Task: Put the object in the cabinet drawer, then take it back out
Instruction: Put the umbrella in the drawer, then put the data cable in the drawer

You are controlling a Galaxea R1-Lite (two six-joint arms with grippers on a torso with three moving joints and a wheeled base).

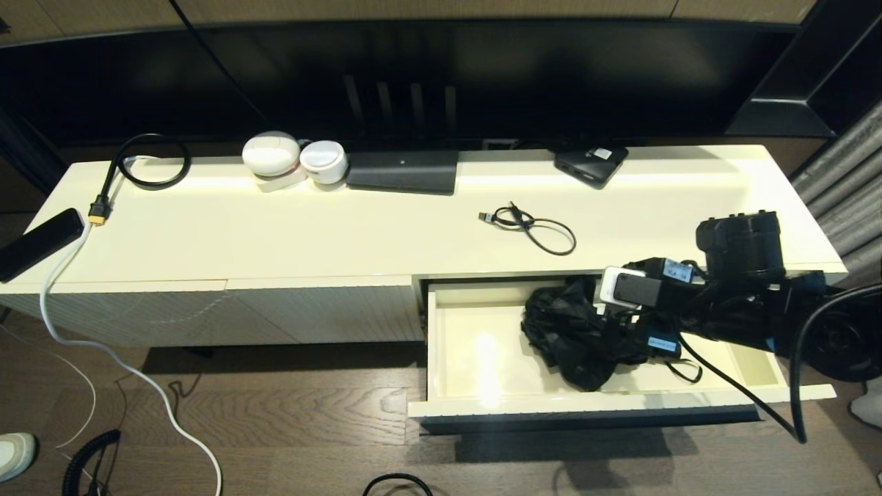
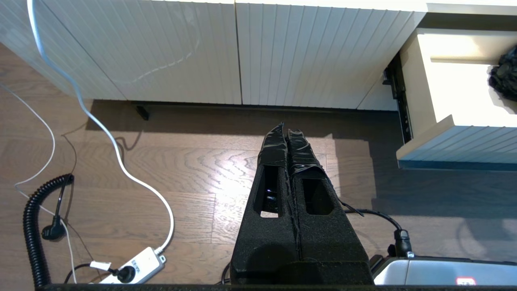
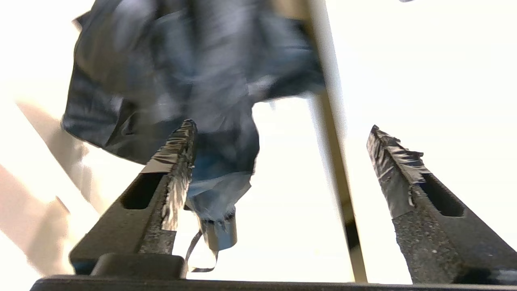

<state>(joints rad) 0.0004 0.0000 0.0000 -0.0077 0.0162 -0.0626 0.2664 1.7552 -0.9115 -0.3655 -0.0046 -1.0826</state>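
Note:
The cabinet drawer [image 1: 551,406] stands pulled out at the right of the low cream cabinet. Its ribbed front [image 2: 456,141] also shows in the left wrist view. A crumpled black folded umbrella [image 1: 572,331] lies inside it, with its short handle and strap [image 3: 220,234] toward the right arm. My right gripper [image 3: 281,125] hangs open over the drawer beside the umbrella. One finger [image 3: 177,157] is next to the fabric [image 3: 181,72], and nothing is held. My left gripper [image 2: 286,125] is shut and empty above the wooden floor, left of the drawer.
On the cabinet top lie a looped black cable [image 1: 534,227], two white round devices [image 1: 272,155], a flat black box [image 1: 403,171] and a black gadget [image 1: 591,164]. A remote [image 1: 38,241] overhangs the left end. A white cord [image 1: 138,375] and power strip [image 2: 137,266] lie on the floor.

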